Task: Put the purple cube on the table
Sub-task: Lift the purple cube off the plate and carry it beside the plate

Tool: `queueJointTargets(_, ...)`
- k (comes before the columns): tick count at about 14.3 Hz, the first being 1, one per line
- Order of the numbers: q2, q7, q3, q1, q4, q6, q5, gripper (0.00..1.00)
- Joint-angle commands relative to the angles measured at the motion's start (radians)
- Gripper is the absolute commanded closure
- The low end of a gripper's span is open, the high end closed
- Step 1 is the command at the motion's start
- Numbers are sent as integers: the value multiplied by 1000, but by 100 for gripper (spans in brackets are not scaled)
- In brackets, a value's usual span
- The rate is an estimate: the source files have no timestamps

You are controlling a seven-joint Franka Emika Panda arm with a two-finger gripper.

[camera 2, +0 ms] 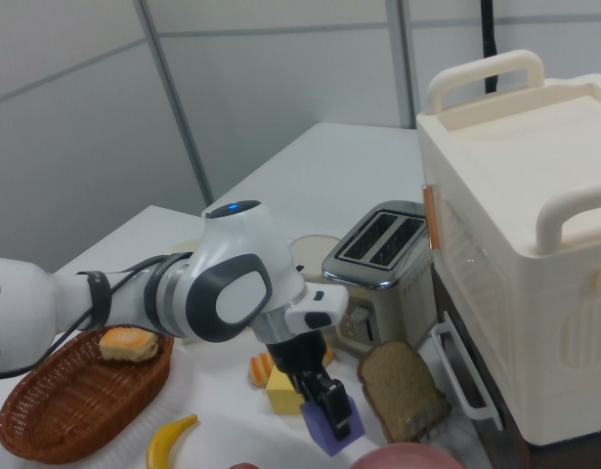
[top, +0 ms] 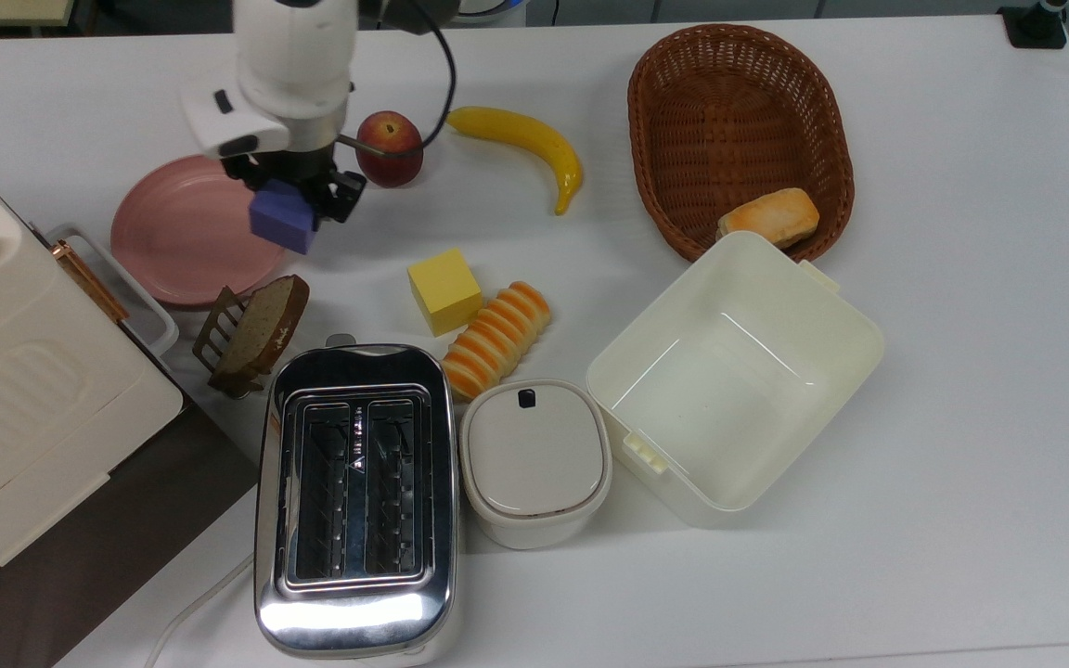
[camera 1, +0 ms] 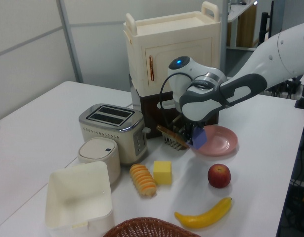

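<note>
End effector (top: 298,209) clamped on purple cube (top: 282,216); lower onto bare table (top: 358,241) btwn pink plate (top: 173,232) & peach (top: 390,148), then release.

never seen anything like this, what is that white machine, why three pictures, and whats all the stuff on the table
The white machine is a robot arm ending in a two-finger gripper, shut on a purple cube and holding it in the air. The three pictures show the same moment: the top view from above, the left and right views from the sides. On the white table lie a pink plate, a peach, a banana, a yellow cube, a ridged bread roll, a toaster, a lidded pot, an open cream box and a wicker basket with a bun in it.
</note>
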Motion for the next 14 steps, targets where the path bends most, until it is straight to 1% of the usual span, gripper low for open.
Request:
queueJointTargets(1, -19, 36, -8, 53, -29, -38, -6, 84)
queueJointTargets(5, -9, 36, -7, 62, -32, -35, -8, 82)
queueJointTargets(6, -7, 36, 4, 64, -32, -33, -8, 80)
queueJointTargets(9, -7, 36, 15, 62, -31, -30, -8, 80)
queueJointTargets(10, -7, 36, 18, 62, -29, -32, -8, 74)
queueJointTargets(11, -6, 36, 18, 62, -29, -30, -8, 54)
queueJointTargets(12, -6, 36, 18, 62, -29, -30, -8, 14)
queueJointTargets(13, -6, 38, 18, 62, -29, -30, -8, 0)
queueJointTargets(14, -4, 42, 21, 62, -28, -30, -8, 0)
